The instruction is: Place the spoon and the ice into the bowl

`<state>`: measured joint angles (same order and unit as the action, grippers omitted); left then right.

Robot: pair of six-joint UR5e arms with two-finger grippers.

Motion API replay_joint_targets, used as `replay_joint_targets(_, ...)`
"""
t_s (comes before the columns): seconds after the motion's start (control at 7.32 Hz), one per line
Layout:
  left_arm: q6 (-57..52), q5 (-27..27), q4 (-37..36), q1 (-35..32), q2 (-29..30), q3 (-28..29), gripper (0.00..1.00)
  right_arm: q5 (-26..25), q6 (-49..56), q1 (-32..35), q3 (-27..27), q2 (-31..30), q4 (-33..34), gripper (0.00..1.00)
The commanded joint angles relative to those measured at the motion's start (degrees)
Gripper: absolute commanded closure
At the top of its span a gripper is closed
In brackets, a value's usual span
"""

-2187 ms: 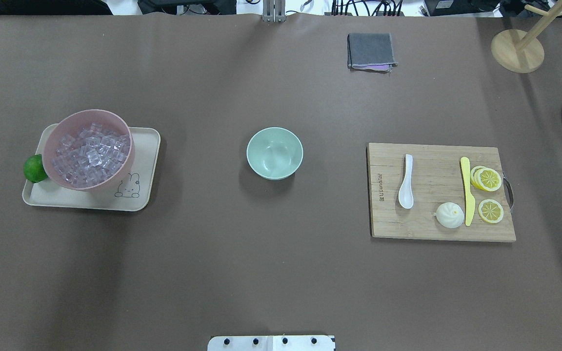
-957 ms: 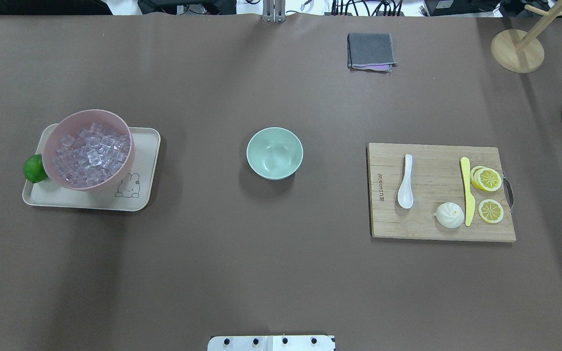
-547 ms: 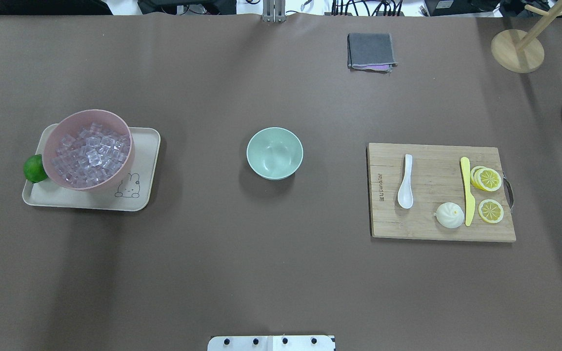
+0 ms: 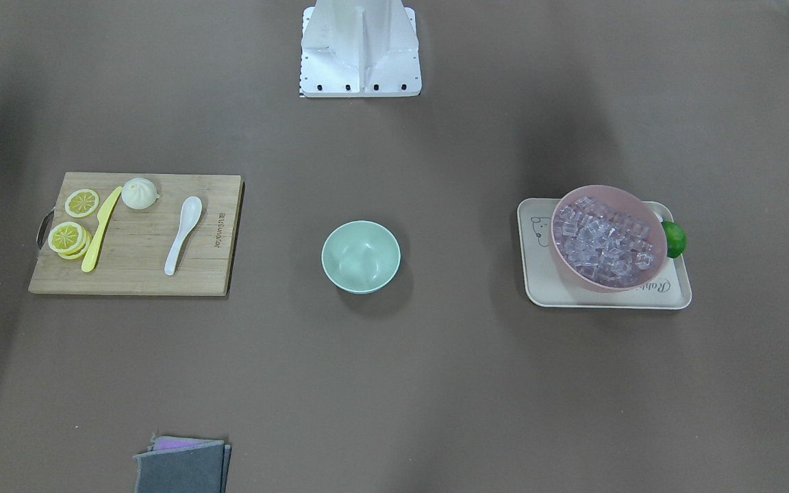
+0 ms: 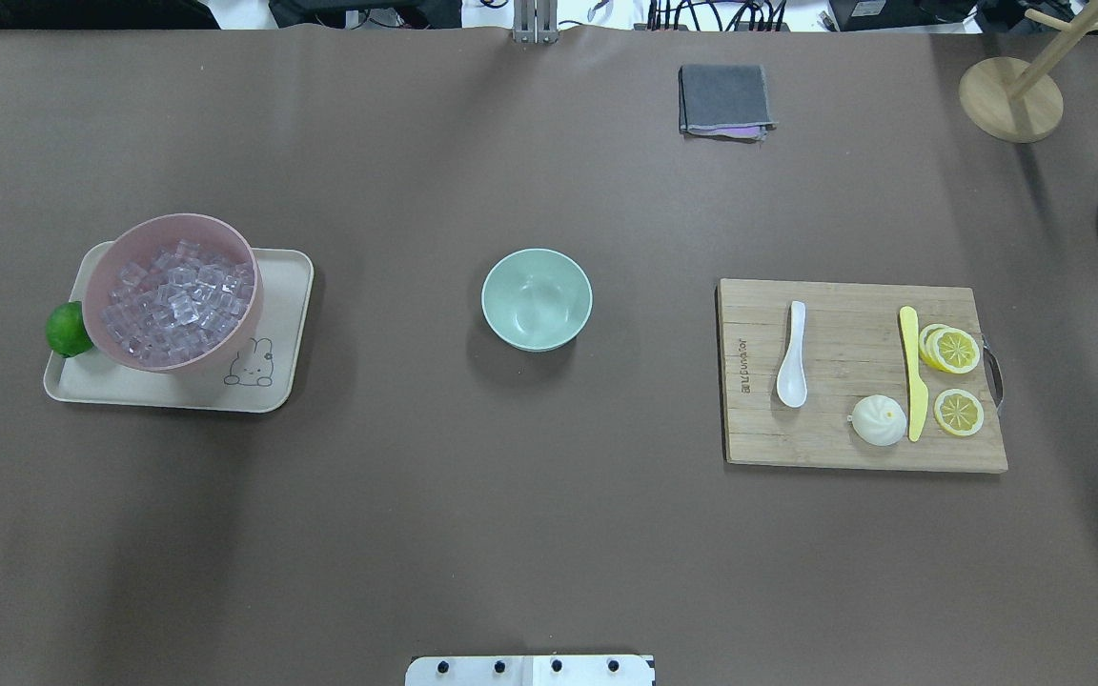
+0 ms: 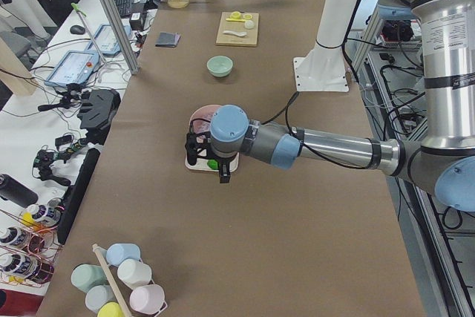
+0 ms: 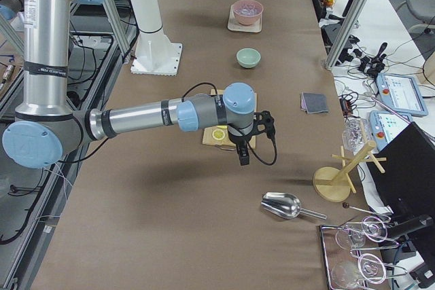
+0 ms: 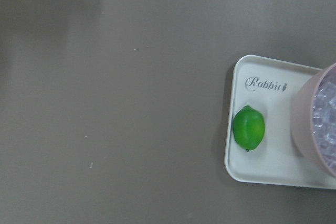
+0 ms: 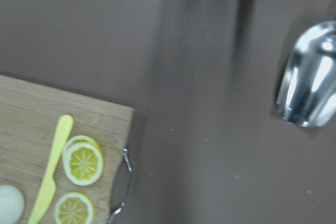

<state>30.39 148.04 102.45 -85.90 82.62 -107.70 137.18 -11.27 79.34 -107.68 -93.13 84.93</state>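
- At the right claw (image 7: 243, 156): hanging clear of the tabletop (image 5: 530, 534), outboard of the metal-handled end of the cutting board (image 5: 825, 448); cannot tell whether spread or pressed together.
- Nearest inward from it: the lemon slices (image 5: 955, 351), then the yellow knife (image 5: 911, 372) and the bun (image 5: 879, 420).
- One step further inward: the spoon (image 5: 794, 357), flat on the board and well apart from that claw. Long axis pointing away from the robot, about parallel to the knife, scoop at the robot's end, handle at the far end.
- At the left claw (image 6: 208, 165): likewise raised, outboard of the tray (image 5: 287, 286) on the side of the lime (image 5: 66, 329); cannot tell its spread either.
- Inward from it, past the lime: the ice (image 5: 175, 305), heaped in the pink bowl (image 5: 257, 300) standing on the tray.
- Farthest from both claws, between them: the bowl (image 5: 537, 300), upright and empty.
- Judging by reach: spoon for the right arm, ice for the left. Probably calls for a long inward shift over slices and knife, then a pinch square across the handle.
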Motion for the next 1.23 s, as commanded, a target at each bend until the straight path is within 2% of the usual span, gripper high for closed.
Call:
replay_joint_targets(0.0,12.5,-0.3,-0.1,5.9,6.7,-0.1,0.02,-3.7,-19.2,-12.3,-0.7,3.4,-7.7,0.04)
replay_joint_targets(0.14,20.6,-0.6,-0.1,9.8,10.0,0.0,0.02,-4.9,-26.3,-16.4,-0.9,5.2,-9.6,0.04)
replay_joint_targets(0.27,25.3,-3.4,-0.1,13.6,12.6,0.0,0.02,-7.2,-33.8,-20.8,-2.3,6.3,-10.3,0.05)
replay_joint_targets(0.41,30.5,-9.0,-0.1,19.0,15.2,0.6,0.02,-12.3,-40.6,-26.5,-4.2,7.0,-10.3,0.08)
replay_joint_targets(0.55,33.5,-12.0,-0.3,23.0,16.9,1.3,0.03,-15.2,-43.7,-30.4,-4.0,8.4,-10.3,0.14)
replay_joint_targets(0.68,33.9,-12.2,-0.3,24.6,17.9,2.7,0.03,-17.7,-45.8,-33.4,-3.5,10.2,-10.3,0.14)
replay_joint_targets(0.96,36.2,-12.8,-0.1,27.6,18.8,4.1,0.10,-18.5,-49.4,-36.3,-2.6,11.8,-10.2,0.15)
replay_joint_targets(1.09,36.2,-12.9,-0.1,28.0,20.2,5.9,0.10,-19.7,-53.2,-38.1,-2.3,13.0,-10.2,0.15)
